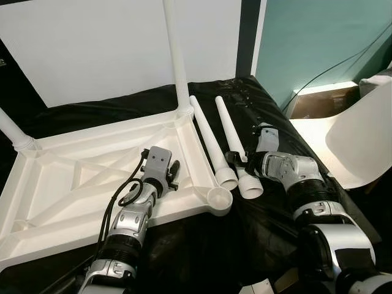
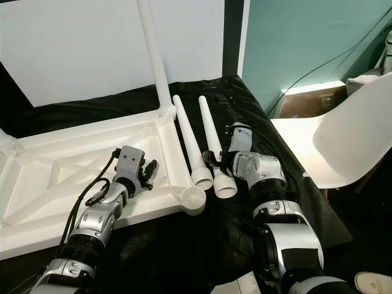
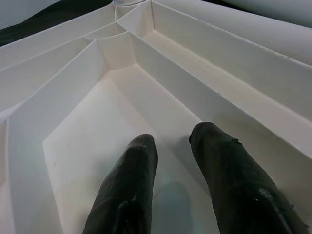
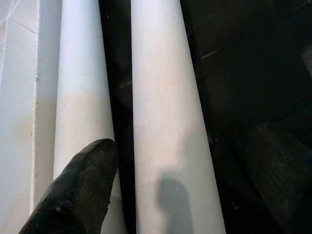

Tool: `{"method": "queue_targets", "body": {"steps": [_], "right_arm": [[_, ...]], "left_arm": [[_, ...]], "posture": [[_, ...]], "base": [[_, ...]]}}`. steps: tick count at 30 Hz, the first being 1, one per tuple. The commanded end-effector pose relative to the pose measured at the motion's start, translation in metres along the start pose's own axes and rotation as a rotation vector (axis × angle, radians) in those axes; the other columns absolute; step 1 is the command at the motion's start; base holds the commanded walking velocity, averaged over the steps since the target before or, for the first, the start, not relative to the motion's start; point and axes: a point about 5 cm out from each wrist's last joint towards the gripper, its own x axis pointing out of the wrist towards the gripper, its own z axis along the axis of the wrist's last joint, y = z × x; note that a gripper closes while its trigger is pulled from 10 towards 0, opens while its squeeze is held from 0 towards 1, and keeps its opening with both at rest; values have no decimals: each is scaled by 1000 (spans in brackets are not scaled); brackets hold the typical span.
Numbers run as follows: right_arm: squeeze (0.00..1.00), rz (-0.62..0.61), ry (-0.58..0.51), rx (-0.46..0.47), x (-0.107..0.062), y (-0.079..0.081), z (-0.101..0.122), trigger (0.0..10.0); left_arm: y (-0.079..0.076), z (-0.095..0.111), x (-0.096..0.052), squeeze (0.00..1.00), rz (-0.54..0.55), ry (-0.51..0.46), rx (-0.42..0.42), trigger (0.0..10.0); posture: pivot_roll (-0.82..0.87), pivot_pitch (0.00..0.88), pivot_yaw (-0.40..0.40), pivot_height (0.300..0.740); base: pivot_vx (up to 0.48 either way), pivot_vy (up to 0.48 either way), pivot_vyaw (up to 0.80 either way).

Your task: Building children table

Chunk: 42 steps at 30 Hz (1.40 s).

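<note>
Black cloth is covering the work surface, with a white wall panel behind it and a teal wall off to the right.

Lying upside down on the cloth is the white plastic tabletop, showing its ribbed underside. Two legs are already standing in its corner sockets: one upright leg at the far right corner and another leg at the far left corner. An empty round socket is sitting at the near right corner.

Just beside the tabletop's right edge, two loose legs are lying side by side on the cloth, wide ends toward the robot: the inner loose leg is lying next to the edge, and the outer loose leg is lying just right of it.

Hovering over the tabletop's ribbed underside near its right edge, the left gripper is holding its two black fingers slightly apart, with nothing between them.

Reaching in at the wide ends of the loose legs, the right gripper is spreading its fingers wide, with one fingertip lying over the inner loose leg and the outer loose leg sitting between the two fingers.

A white chair is standing to the right of the cloth.
</note>
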Motion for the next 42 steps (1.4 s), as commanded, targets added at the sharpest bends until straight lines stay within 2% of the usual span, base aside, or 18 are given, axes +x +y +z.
{"method": "queue_targets", "body": {"steps": [1, 2, 3, 4, 7, 8, 9, 10, 11, 12, 13, 14, 18, 19, 21, 29, 33, 42], "right_arm": [[0, 22, 37, 20, 1, 6, -6, 9373], [0, 22, 37, 20, 1, 6, -6, 9373], [0, 30, 31, 23, 1, 9, -3, 5804], [0, 44, 30, 29, 0, 11, -1, 4549], [0, 80, 71, 62, 0, 15, -4, 4039], [0, 99, 98, 83, -1, 17, -6, 5216], [0, 99, 98, 83, -1, 17, -6, 5216], [0, 107, 118, 92, -2, 18, -8, 7608], [0, 107, 118, 92, -2, 18, -8, 7608], [0, 104, 134, 100, -3, 17, -10, 9608], [0, 99, 139, 107, -4, 16, -11, 4510], [0, 96, 135, 110, -5, 16, -9, 2784], [0, 96, 123, 112, -8, 16, -5, 2118], [0, 96, 108, 116, -9, 16, -1, 0], [0, 117, 75, 169, -10, 18, 8, 0], [0, 143, 52, 211, -13, 20, 15, 0], [0, 99, -114, 46, -25, 26, 37, 0], [0, 45, -204, -196, -32, 27, 35, 0]], "left_arm": [[-2, -13, -1, 0, 26, 65, 2, 10000], [-2, -13, -1, 0, 26, 65, 2, 10000], [-3, -12, 0, 0, 22, 64, 3, 10000], [-4, -12, 0, 0, 19, 63, 3, 10000], [-5, -10, 2, 0, 13, 59, 5, 10000], [-5, -9, 3, 0, 11, 57, 7, 10000], [-5, -9, 3, 0, 11, 57, 7, 10000], [-5, -8, 3, 0, 9, 55, 7, 10000], [-5, -8, 3, 0, 9, 55, 7, 10000], [-5, -8, 4, 0, 9, 54, 8, 10000], [-6, -8, 4, 0, 8, 54, 7, 10000], [-6, -9, 3, 0, 7, 54, 6, 10000], [-8, -10, 3, 0, 4, 56, 5, 10000], [-8, -11, 4, 0, 3, 57, 4, 10000], [-9, -11, 4, 0, 2, 57, 4, 10000], [-10, -10, 6, 0, 2, 54, 2, 10000], [-4, -5, 6, 0, 21, 28, -18, 10000], [-3, 2, 6, 0, 19, -33, -22, 10000]], "posture": [[-24, 0, 59, 740], [-24, 0, 59, 740], [-27, 0, 62, 740], [-31, 0, 64, 740], [-32, 0, 64, 740], [-33, 0, 64, 740], [-33, 0, 64, 740], [-33, 0, 64, 740], [-33, 0, 64, 740], [-35, 0, 61, 740], [-38, 0, 59, 740], [-41, 0, 57, 740], [-44, 0, 53, 740], [-45, 0, 51, 740], [-47, 0, 50, 740], [-50, 0, 48, 740], [-56, 0, 45, 740], [-58, 0, 42, 740]], "base": [[0, 0, 0], [0, 0, 0], [0, 0, 0], [0, 0, 0], [0, 0, 0], [0, 0, 0], [0, 0, 0], [0, 0, 0], [0, 0, 0], [0, 0, 0], [0, 0, 0], [0, 0, 0], [0, 0, 0], [0, 0, 0], [0, 0, 0], [0, 0, 0], [0, 0, 0], [0, 0, 0]]}}
